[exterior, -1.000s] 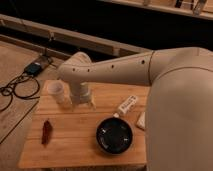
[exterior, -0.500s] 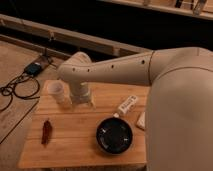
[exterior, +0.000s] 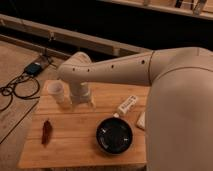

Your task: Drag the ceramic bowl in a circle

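Black bowl (exterior: 114, 136) on the front right of the wooden counter (exterior: 70, 147); well apart to the left, a small dark red item (exterior: 46, 132); just behind the bowl, a white packet (exterior: 127, 105); farther back, claw (exterior: 83, 101) held high near the white cup (exterior: 56, 91), apart from the bowl; cannot tell its grip.

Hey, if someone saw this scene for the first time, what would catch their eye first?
The big pale robot arm sweeps in from the right and fills much of the view, its hand high over the back left of the wooden table, beside a white cup. Next is the glossy black ceramic bowl near the table's front right, apart from the hand. A small reddish-brown item lies front left.
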`<state>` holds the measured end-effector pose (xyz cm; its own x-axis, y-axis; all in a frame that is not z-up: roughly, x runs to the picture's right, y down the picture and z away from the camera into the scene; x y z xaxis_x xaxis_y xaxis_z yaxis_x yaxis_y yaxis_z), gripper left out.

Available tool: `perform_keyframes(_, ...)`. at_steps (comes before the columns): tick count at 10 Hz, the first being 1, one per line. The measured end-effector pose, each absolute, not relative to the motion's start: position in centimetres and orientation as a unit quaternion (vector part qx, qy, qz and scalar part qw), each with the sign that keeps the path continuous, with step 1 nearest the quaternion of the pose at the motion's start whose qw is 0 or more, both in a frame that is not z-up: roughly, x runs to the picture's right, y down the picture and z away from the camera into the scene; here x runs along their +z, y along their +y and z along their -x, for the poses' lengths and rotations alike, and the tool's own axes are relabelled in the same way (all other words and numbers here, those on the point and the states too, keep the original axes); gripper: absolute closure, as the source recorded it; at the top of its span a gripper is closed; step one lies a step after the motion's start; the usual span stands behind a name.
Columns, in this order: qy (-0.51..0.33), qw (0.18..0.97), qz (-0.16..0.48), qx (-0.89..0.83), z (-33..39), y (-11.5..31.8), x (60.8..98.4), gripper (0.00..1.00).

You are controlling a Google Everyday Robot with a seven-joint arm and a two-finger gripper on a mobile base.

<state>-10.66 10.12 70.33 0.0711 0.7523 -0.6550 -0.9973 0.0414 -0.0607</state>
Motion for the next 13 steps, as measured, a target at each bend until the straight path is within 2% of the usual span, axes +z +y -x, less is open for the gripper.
perform_keyframes(5,0.235,0.681,0.262,0.643,10.5,10.1,70.4,0.35)
perform_keyframes(8,0.266,0.644,0.234,0.678,6.1,10.5,71.9,0.35)
perform_keyframes(13,0.289,0.567,0.203,0.744,2.1,14.7,75.3,0.35)
